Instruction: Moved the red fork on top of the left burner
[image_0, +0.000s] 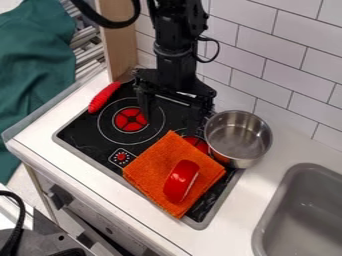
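Observation:
The black gripper (171, 112) hangs over the back of the stove, its two fingers spread wide apart. The red fork (104, 97) lies across the stove's upper-left edge, left of the gripper; its red handle points toward the lower left, and its far end by the wooden panel is hard to make out. Just below the gripper's left finger is the left burner (131, 120), a red disc inside white rings, with nothing lying on it.
An orange cloth (150, 172) covers the stove's front right, with a red curved object (181, 181) on it. A metal pot (238, 137) stands at the right burner's edge, near the tiled wall (280, 65). The grey sink (300, 220) is at lower right.

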